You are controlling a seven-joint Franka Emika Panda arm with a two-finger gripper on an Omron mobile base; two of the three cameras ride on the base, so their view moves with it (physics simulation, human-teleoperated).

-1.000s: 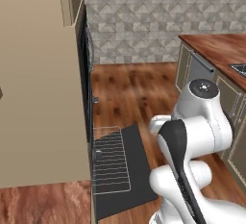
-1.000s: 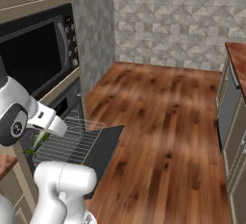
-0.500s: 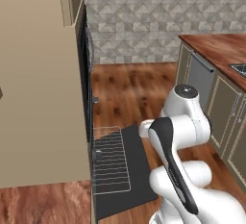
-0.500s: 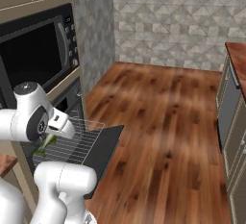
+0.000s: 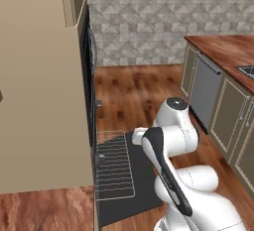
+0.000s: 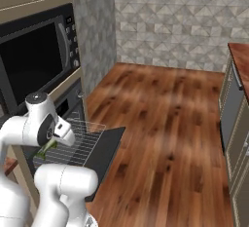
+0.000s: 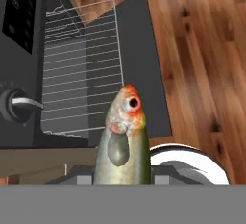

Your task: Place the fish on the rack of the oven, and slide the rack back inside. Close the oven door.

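My gripper [image 7: 122,177] is shut on the fish [image 7: 122,136], a silvery-green fish with a reddish head that points away from the hand. The rack [image 7: 81,86] is pulled out over the oven door [image 7: 144,59], which lies open and flat. In the right base view the fish [image 6: 46,150] hangs from the gripper [image 6: 52,144] above the near left part of the rack [image 6: 82,136]. In the left base view the rack [image 5: 115,168] sticks out of the black oven [image 5: 89,91] above the door [image 5: 141,185]. Both fingertips show on either side of the fish.
A beige cabinet side [image 5: 39,101] frames the oven. A control knob [image 7: 14,105] sits on the oven front near the rack. Wood-topped counters [image 5: 223,49] with a dishwasher [image 5: 204,93] line the right. Open wood floor [image 6: 165,123] lies beyond the door.
The arm has swung toward the oven, keeping the fish above the rack's near part. Rack and door have not moved.
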